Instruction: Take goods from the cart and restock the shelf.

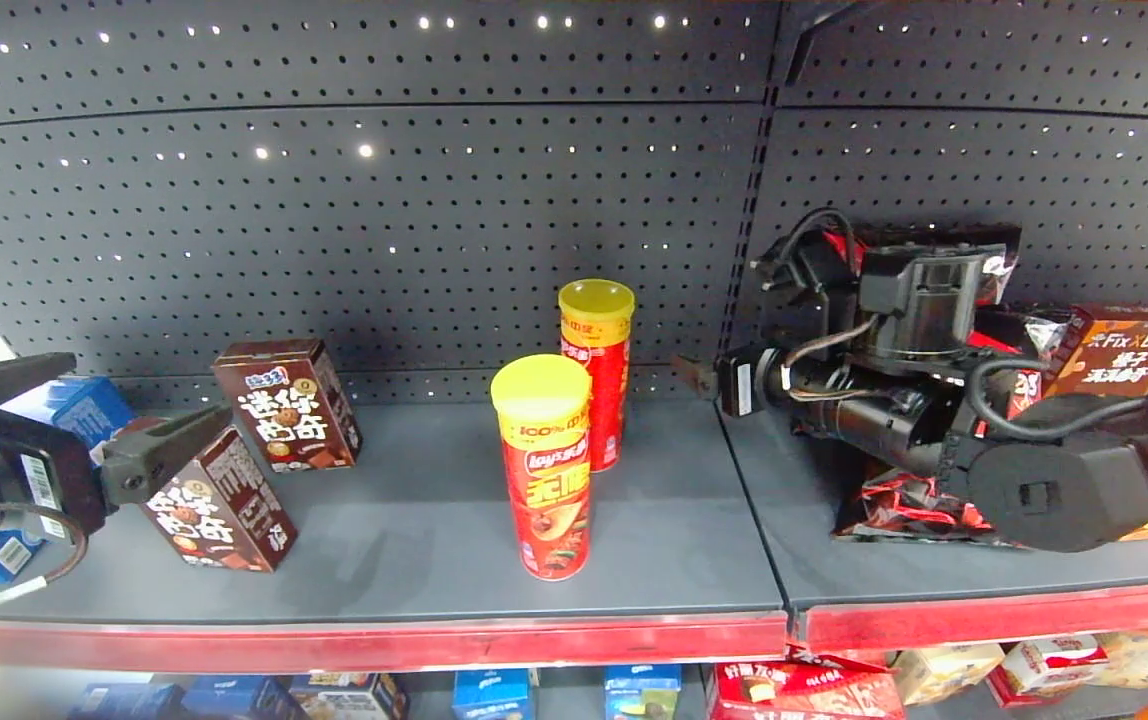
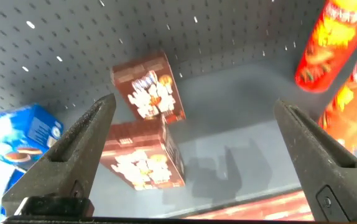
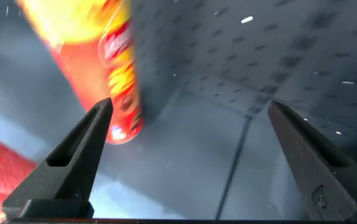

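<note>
**Both end effectors spread and empty at the shelf, with the stock standing**

The right end effector [image 3: 189,104] is spread wide and holds nothing. It reaches in from the right section of the shelf [image 1: 434,560], level with the far chip can [image 1: 595,375] and just to that can's right. In its wrist view a red can stands off to the side of one finger, not in the gap, so nothing is lined up for a pinch. The near chip can [image 1: 544,470] stands in front of the far one and slightly left, well apart from this end effector. Both cans are upright, lids up and labels outward. I judge that a deliberate facing, one behind the other.

The left end effector [image 2: 192,102] is also spread and empty, hovering at the shelf's left end. The near cookie box [image 1: 219,510] sits just beside its lower finger in the head view, apart from it as far as I can tell. The far cookie box [image 1: 286,404] stands behind, toward the pegboard. Both boxes are turned askew, and the near one probably wants squaring. A blue biscuit box [image 1: 74,405] lies further left.

Behind the right arm, snack bags [image 1: 894,505] and a brown box [image 1: 1124,350] fill the right section. With neither arm carrying stock, I'd judge the next item must be fetched.
</note>
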You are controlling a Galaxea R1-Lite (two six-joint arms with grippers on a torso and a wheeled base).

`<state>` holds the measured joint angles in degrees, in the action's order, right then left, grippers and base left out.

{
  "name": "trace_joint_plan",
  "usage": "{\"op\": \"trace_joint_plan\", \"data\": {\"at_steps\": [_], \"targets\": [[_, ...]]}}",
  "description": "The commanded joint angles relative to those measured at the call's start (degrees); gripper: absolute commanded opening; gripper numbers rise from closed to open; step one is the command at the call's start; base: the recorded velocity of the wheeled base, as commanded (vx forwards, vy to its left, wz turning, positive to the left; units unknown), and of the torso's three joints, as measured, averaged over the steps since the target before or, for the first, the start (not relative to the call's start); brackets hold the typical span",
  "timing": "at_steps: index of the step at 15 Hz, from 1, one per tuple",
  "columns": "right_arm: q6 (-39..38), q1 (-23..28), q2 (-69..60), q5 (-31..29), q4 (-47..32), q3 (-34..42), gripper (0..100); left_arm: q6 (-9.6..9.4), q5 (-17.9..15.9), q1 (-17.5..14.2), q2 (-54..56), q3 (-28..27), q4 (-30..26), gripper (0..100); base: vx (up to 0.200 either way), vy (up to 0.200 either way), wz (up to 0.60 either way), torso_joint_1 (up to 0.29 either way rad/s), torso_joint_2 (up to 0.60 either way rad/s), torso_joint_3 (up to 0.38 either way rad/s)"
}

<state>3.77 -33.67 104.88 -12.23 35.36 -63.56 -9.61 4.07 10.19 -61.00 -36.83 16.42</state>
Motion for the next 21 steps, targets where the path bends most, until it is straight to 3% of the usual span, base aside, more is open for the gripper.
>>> {"op": "trace_joint_plan", "data": {"at_steps": [1, 5, 7, 8, 11, 15, 21], "targets": [[-0.43, 0.18, -5.03, -3.59, -0.12, 1.42, 100, -0.24, -0.56, 0.00, 0.71, 2.81, -0.07, 100, 0.000, 0.000, 0.00, 0.000, 0.00, 0.000], [-0.43, -1.13, -12.41, -10.10, -0.21, 6.17, 100, -1.12, -0.91, 0.18, -0.52, 4.22, -0.16, 100, 0.000, 0.000, 0.00, 0.000, 0.00, 0.000], [-1.31, -5.18, -18.30, -11.42, 0.06, 11.62, 100, -1.12, -1.26, 0.18, -2.10, 4.92, -0.25, 100, 0.000, 0.000, 0.00, 0.000, 0.00, 0.000], [-1.83, -8.08, -21.29, -11.77, -0.03, 14.34, 100, -1.12, -1.35, 0.18, -2.19, 7.74, -0.16, 100, 0.000, 0.000, 0.00, 0.000, 0.00, 0.000], [-1.83, -13.18, -27.09, -22.40, 0.06, 21.20, 100, -1.12, -1.70, 0.36, -2.02, 11.60, -0.25, 100, 0.000, 0.000, 0.00, 0.000, 0.00, 0.000], [-1.66, -12.82, -36.32, -26.01, -0.12, 31.22, 100, -1.12, -3.54, 0.62, -5.00, 12.39, -0.16, 100, 0.000, 0.000, 0.00, 0.000, 0.00, 0.000], [2.82, -11.77, -49.86, -35.15, -0.30, 41.41, 100, -1.12, -4.16, 5.01, -13.00, 8.97, 0.28, 100, 0.000, 0.000, 0.00, 0.000, 0.00, 0.000]]}}
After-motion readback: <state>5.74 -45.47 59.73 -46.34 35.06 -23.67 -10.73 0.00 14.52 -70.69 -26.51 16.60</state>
